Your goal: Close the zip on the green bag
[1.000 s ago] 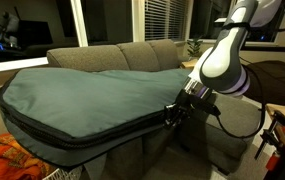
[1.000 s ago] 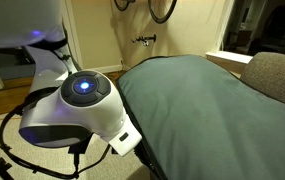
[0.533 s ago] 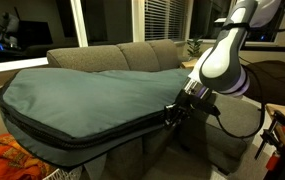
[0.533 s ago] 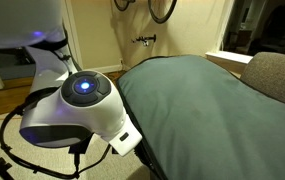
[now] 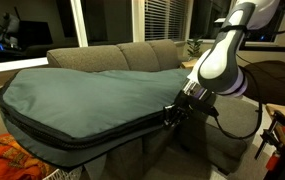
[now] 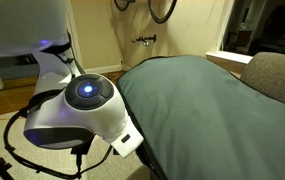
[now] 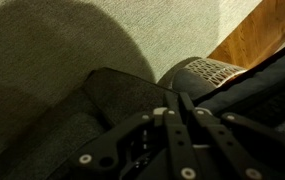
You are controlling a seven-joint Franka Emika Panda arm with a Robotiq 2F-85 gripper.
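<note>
The green bag (image 5: 92, 95) is a very large flat teal bag with black edge trim, lying over a grey sofa; it also shows in an exterior view (image 6: 207, 110). The zip (image 5: 82, 138) runs as a dark line along its near side edge. My gripper (image 5: 171, 113) sits at the right end of that edge, right at the zip. In the wrist view the fingers (image 7: 178, 108) are pressed together over dark fabric. What they pinch is hidden, so I cannot tell if the zip pull is between them.
The grey sofa (image 5: 132, 55) stands under the bag. An orange cloth (image 5: 12, 160) lies at the lower left. A dark chair or table (image 5: 282, 130) is at the right. Wooden floor (image 7: 262, 40) and a beige wall (image 6: 92, 35) show behind.
The arm's elbow housing has shifted slightly lower in an exterior view. The gripper and the bag look unmoved.
</note>
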